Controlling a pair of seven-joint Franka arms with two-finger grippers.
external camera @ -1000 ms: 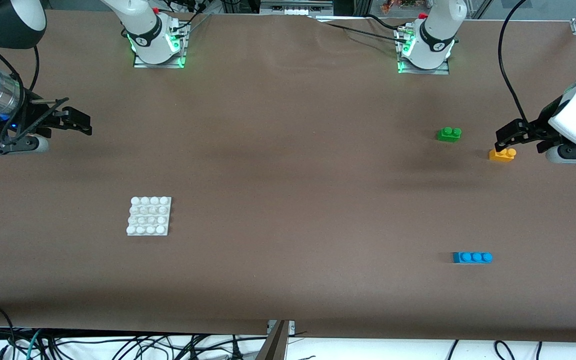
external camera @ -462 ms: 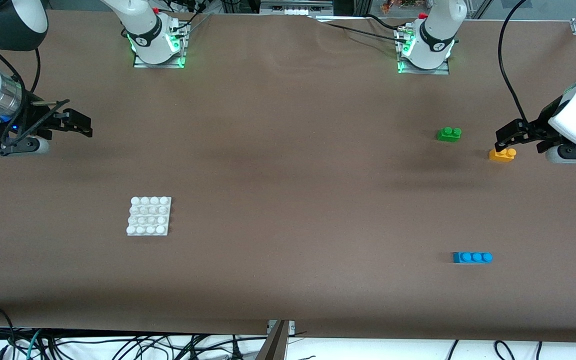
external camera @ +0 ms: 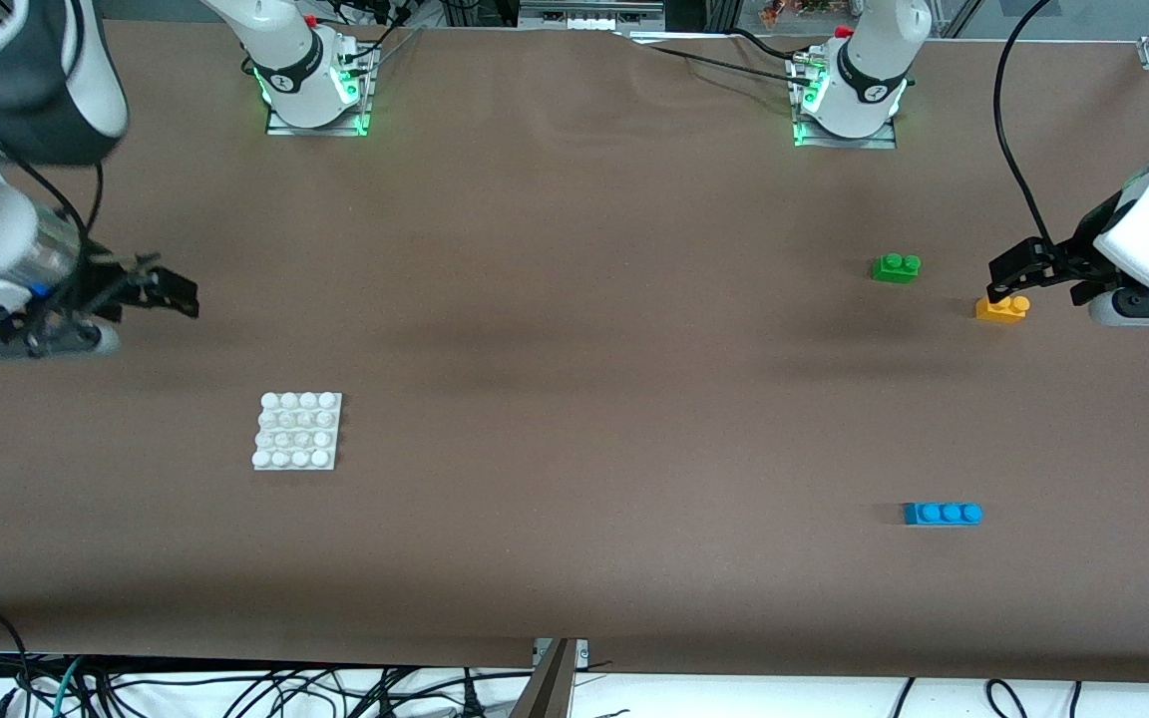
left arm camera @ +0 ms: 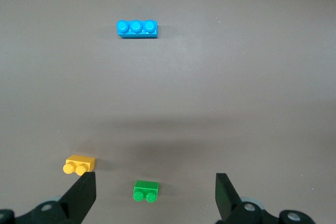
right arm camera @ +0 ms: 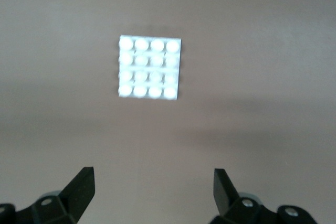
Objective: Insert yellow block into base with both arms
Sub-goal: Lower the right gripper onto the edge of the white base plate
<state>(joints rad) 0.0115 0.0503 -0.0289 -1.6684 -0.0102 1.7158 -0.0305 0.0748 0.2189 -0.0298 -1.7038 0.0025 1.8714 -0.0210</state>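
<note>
Right pincer (external camera: 171,291) shifted toward base (external camera: 298,431); both pincers wide, empty.

I'm seeing the yellow block (external camera: 1001,308) sitting upright, two studs up, at the left arm's end of the table. The base (external camera: 299,431), a white studded square, is lying flat toward the right arm's end.

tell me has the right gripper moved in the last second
Yes. The right gripper, open and holding nothing, now shows lower in the front view, closer to the base, which has stayed put.
</note>
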